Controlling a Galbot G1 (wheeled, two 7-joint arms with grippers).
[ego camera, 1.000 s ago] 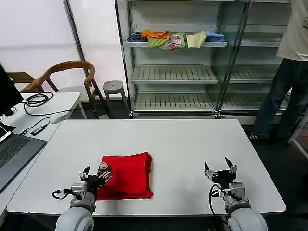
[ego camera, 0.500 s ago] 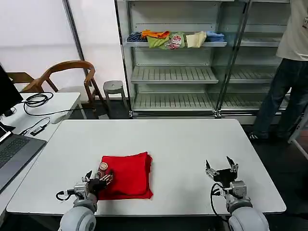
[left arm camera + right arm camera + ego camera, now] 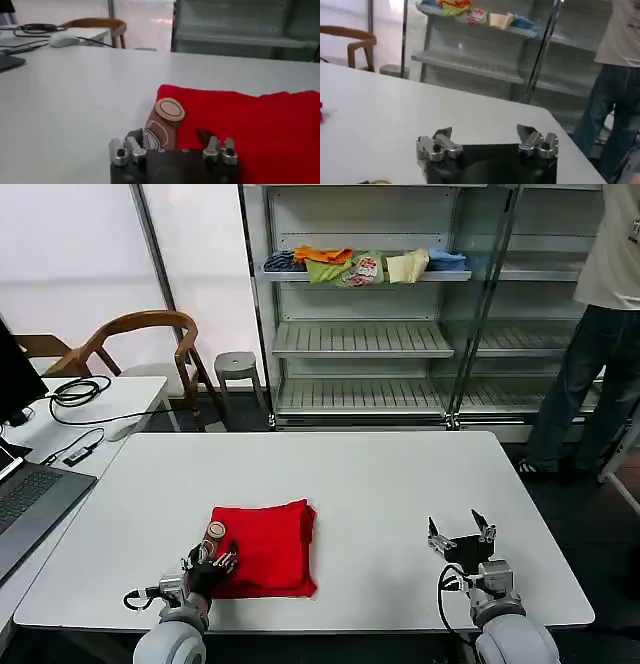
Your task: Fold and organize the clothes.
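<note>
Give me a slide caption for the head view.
Folded red T-shirt on the white table, left end effector at its near corner, right end effector open alongside.

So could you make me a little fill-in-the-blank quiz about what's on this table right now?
1. The folded T-shirt on the white table is coloured ____.
2. The gripper touching the T-shirt's corner is the ____ gripper.
3. The right gripper hovers with its fingers ____.

Missing words: red; left; open
</note>
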